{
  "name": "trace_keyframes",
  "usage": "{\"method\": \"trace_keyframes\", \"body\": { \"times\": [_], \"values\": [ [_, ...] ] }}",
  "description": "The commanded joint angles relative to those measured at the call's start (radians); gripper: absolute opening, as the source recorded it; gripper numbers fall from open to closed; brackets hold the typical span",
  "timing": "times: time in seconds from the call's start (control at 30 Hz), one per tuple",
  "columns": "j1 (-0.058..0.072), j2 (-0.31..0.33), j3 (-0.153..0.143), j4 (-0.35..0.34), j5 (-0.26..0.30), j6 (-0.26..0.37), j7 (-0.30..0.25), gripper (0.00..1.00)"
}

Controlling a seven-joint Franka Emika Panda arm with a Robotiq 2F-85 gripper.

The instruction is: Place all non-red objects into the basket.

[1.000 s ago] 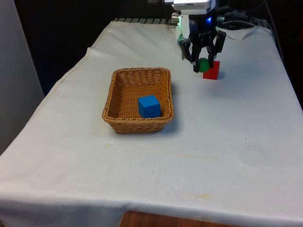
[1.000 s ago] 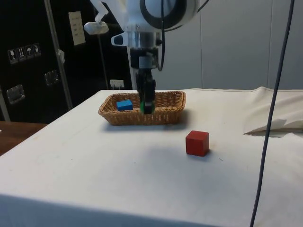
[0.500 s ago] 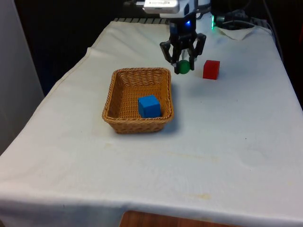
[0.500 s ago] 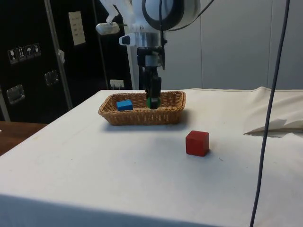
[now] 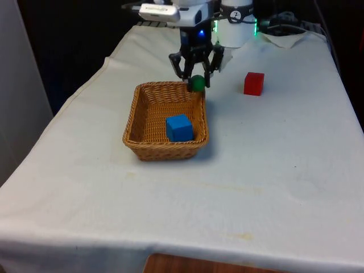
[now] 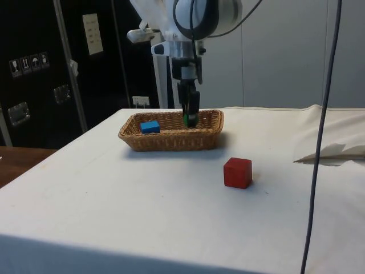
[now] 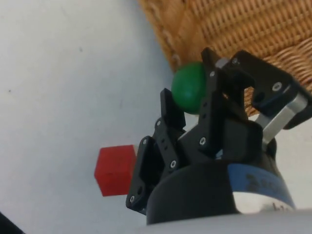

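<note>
So the gripper (image 5: 197,81) is hanging over the far right corner of the wicker basket (image 5: 134,117), as seen in the front view, and it's got a small green ball (image 5: 197,83) pinched between its two black fingers (image 7: 213,92). The fingers are closed in tight on the ball, one each side. From the wrist view the ball (image 7: 189,87) sits right above the basket's rim (image 7: 170,34), pretty much on the edge line between weave and cloth, not clearly inside yet. In the side view the gripper (image 6: 190,118) points straight down with the ball (image 6: 186,119) lifted above the basket (image 6: 171,138), not touching it.

Inside the basket there's a blue cube (image 5: 180,127) lying toward the near right part in the front view; the side view shows it (image 6: 150,127) too, well apart from the gripper.

The red cube (image 5: 253,83) sits alone on the white cloth (image 5: 273,170), off to the front view's right of the basket, near the far end of the table. It's upright and flat on the cloth (image 6: 238,172), apart from everything else.
</note>
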Motion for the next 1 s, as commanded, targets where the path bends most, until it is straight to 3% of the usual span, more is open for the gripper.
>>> {"method": "trace_keyframes", "body": {
  "times": [0.0,0.1,0.13,0.17,0.37,0.4,0.43,0.67,0.7,0.73,0.9,0.97],
  "values": [
    [-0.010,0.005,-0.001,0.007,0.015,-0.002,-0.025,0.00],
    [-0.010,0.015,-0.017,0.013,0.016,-0.002,-0.041,0.00],
    [-0.002,0.011,-0.024,0.008,0.000,0.000,-0.023,0.00],
    [-0.012,0.019,-0.021,0.016,0.019,-0.001,-0.047,0.00],
    [-0.017,0.052,-0.038,0.034,0.053,0.004,-0.092,0.00],
    [-0.007,0.051,-0.050,0.032,0.033,0.001,-0.075,0.00],
    [-0.018,0.065,-0.041,0.039,0.071,0.007,-0.109,0.00],
    [-0.018,0.108,-0.047,0.056,0.129,0.024,-0.162,0.00],
    [-0.010,0.108,-0.058,0.055,0.117,0.016,-0.152,0.00],
    [-0.018,0.114,-0.048,0.059,0.135,0.026,-0.167,0.00],
    [-0.015,0.144,-0.051,0.081,0.143,0.029,-0.169,0.00],
    [-0.014,0.148,-0.052,0.085,0.143,0.028,-0.168,0.15]
  ]
}}
